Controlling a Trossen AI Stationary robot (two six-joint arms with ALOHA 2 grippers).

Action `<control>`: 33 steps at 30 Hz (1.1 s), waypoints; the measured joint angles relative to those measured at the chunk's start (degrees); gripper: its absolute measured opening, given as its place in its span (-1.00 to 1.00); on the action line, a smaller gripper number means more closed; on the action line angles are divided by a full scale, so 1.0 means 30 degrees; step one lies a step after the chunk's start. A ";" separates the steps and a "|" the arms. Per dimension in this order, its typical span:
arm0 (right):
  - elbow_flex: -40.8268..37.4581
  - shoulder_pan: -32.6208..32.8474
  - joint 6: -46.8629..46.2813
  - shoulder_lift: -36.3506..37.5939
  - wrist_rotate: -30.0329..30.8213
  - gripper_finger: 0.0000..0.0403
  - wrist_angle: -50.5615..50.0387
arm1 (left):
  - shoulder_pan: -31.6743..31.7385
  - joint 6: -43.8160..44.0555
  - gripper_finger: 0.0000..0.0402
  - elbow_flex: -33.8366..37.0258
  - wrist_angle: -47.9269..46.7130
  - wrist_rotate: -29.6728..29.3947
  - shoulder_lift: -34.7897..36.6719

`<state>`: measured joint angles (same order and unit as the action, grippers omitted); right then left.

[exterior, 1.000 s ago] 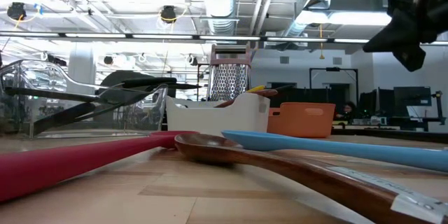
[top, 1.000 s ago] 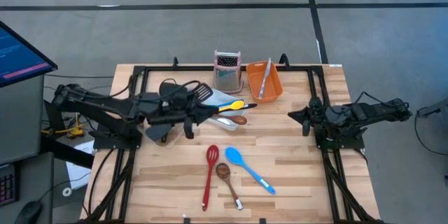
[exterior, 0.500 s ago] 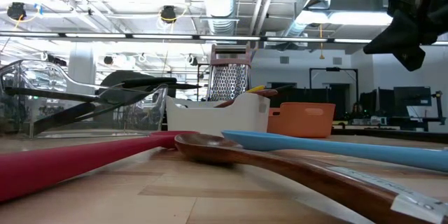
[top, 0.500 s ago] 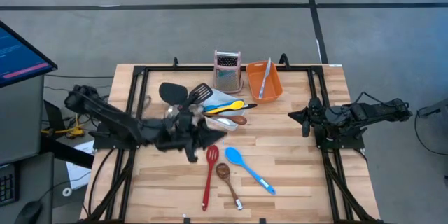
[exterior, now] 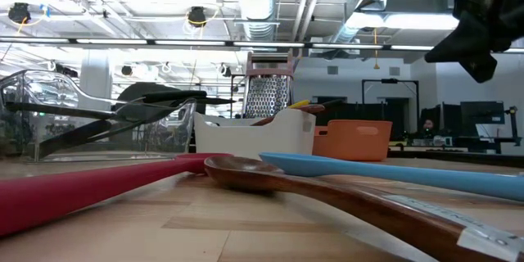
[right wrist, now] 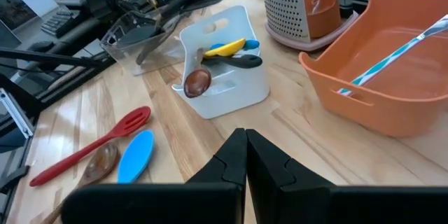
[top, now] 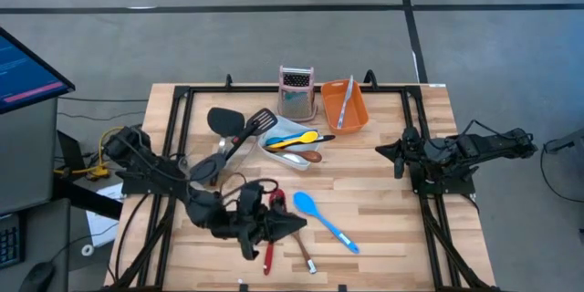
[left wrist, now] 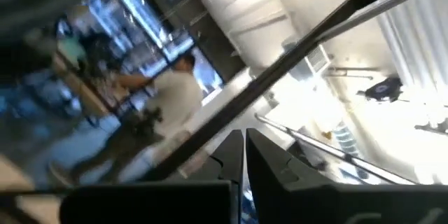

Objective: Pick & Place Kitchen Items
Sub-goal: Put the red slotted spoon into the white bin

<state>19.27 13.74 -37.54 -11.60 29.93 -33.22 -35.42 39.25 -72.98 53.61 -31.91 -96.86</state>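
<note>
Seen from above, the left gripper (top: 294,225) hangs high over the front of the wooden table (top: 383,210), its fingers pressed together and holding nothing; it sits well above the red slotted spoon (top: 271,237) and the wooden spoon (top: 299,242), touching neither. The left wrist view faces up toward the ceiling and shows only the closed fingertips (left wrist: 241,155) with a person in a pale top beyond. The right gripper (top: 381,151) waits at the table's 3 o'clock edge, its fingers likewise closed and empty, pointing toward the middle.

At the table's centre stands the white tub (top: 285,143), holding a yellow-handled tool (right wrist: 225,47), a black-handled tool (right wrist: 239,61) and a brown wooden spoon (right wrist: 198,80). At 10 o'clock from it, the clear tub (right wrist: 143,36) carries the black spatula (top: 224,120) and the black slotted turner (top: 263,121), their handles trailing toward the left arm. At 1 o'clock from the white tub, the orange tub (top: 358,109) holds one slim blue-and-white utensil (right wrist: 392,56) lying aslant. The steel box grater (top: 296,91) with a pink top stands upright just beside the orange tub, at 12 o'clock on the table.

The blue spoon (top: 321,218) lies loose on the boards at 6 o'clock from the white tub.
</note>
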 joint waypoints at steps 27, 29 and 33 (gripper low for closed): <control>0.0000 0.0000 0.0004 -0.0004 0.0040 -1.00 0.0087 | 0.1645 1.5185 -0.99 -0.6621 -3.2485 0.2167 0.0750; 0.0000 0.0000 0.0007 0.0000 0.0042 -1.00 -0.0091 | 0.1799 1.6077 -0.99 -0.6133 -3.3361 0.2899 0.0723; 0.0000 0.0000 0.0007 0.0000 0.0037 -1.00 -0.0319 | 0.1946 1.7933 -0.99 -0.4563 -3.3414 0.3148 0.0692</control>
<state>19.27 13.74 -37.52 -11.60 30.04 -34.17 -29.58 93.05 -86.67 -46.63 -22.47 -94.78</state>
